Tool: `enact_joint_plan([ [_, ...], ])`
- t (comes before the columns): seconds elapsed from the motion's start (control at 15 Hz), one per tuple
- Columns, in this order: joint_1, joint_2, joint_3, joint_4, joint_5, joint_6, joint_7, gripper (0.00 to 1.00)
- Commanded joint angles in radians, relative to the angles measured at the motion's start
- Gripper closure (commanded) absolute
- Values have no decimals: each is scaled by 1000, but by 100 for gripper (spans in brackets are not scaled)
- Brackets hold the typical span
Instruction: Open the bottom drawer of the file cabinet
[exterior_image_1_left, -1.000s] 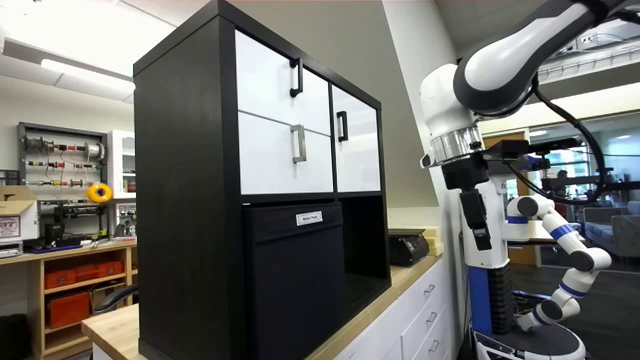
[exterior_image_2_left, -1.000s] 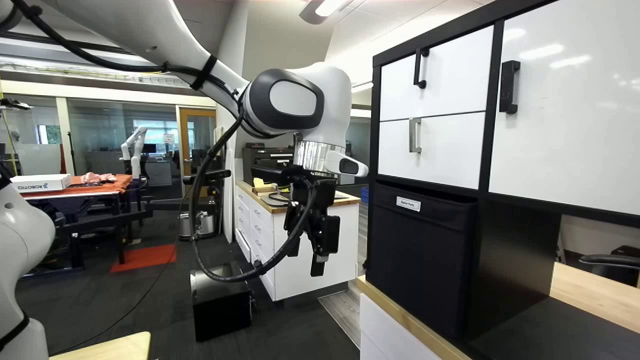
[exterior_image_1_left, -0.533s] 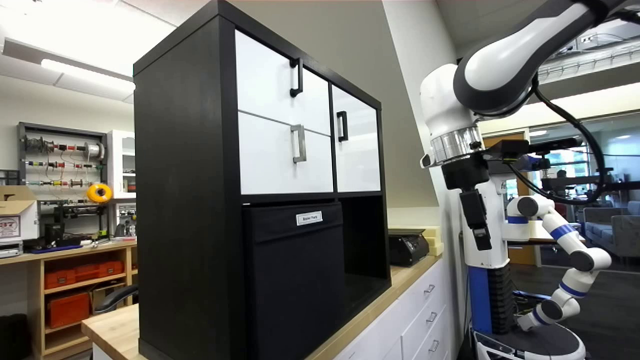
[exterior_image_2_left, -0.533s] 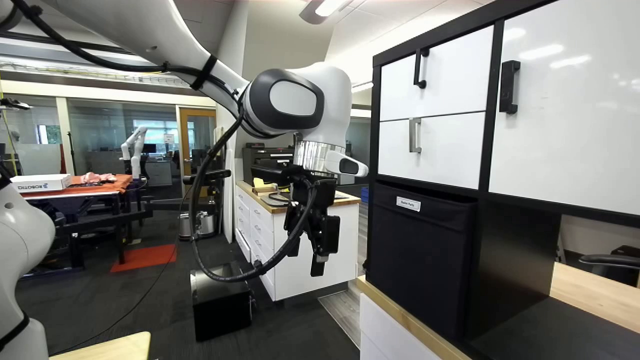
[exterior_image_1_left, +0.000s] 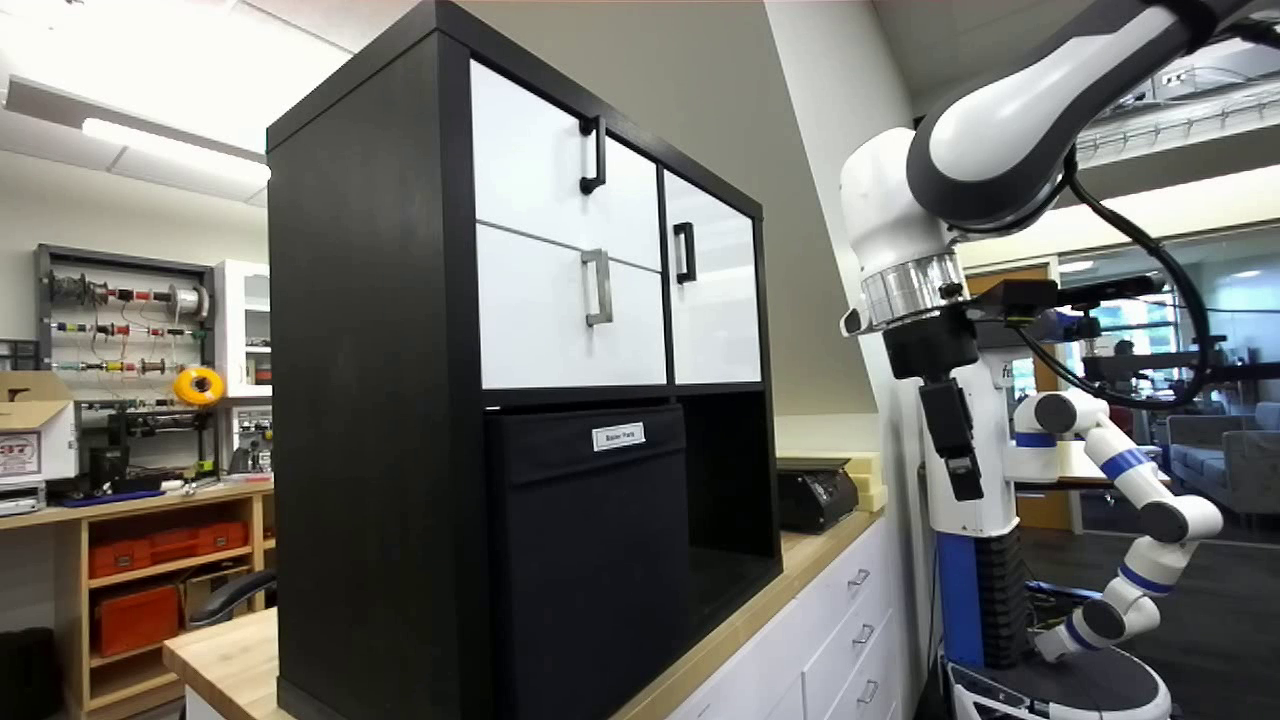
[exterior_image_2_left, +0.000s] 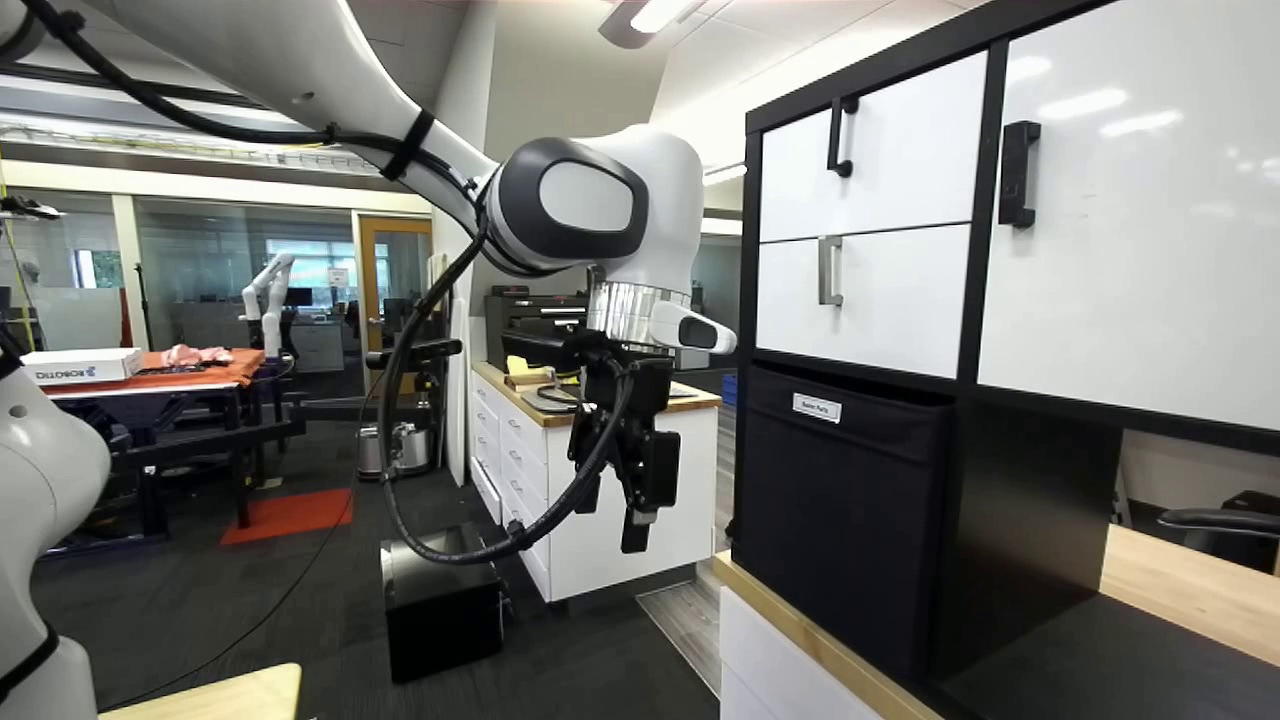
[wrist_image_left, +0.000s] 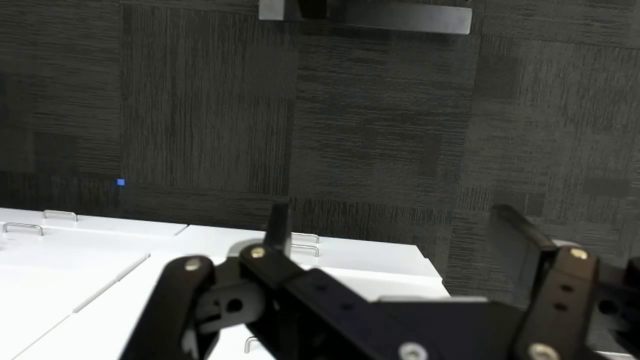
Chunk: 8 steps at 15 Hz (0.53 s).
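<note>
The file cabinet (exterior_image_1_left: 360, 420) is a tall black box, also in an exterior view (exterior_image_2_left: 968, 310). Its bottom drawer (exterior_image_1_left: 530, 320) is a white front below another white drawer, and it also shows in an exterior view (exterior_image_2_left: 905, 300). The bottom drawer is shut, flush with the cabinet. Its silver-grey bar handle (exterior_image_1_left: 603, 288) is vertical and shows in an exterior view (exterior_image_2_left: 826, 270). My gripper (exterior_image_1_left: 965, 480) hangs apart from the cabinet, lower than the handle, also in an exterior view (exterior_image_2_left: 610, 515). In the wrist view the gripper (wrist_image_left: 392, 215) is open and empty. The file cabinet is out of the wrist view.
The upper drawer (exterior_image_1_left: 540, 150) and the side door (exterior_image_1_left: 718, 320) have black handles. A black fabric bin (exterior_image_1_left: 590, 550) with a white label sits below the drawers. The cabinet stands on a wood-topped counter (exterior_image_1_left: 730, 630). White counter drawers (wrist_image_left: 360, 257) lie under the gripper.
</note>
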Motion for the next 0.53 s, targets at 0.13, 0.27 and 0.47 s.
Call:
enact_joint_plan([
  [0.13, -7, 1, 8, 3, 5, 0, -2, 0],
  [0.27, -5, 4, 11, 9, 11, 0, 0, 0],
  [0.47, 0, 9, 18, 29, 21, 3, 11, 0],
])
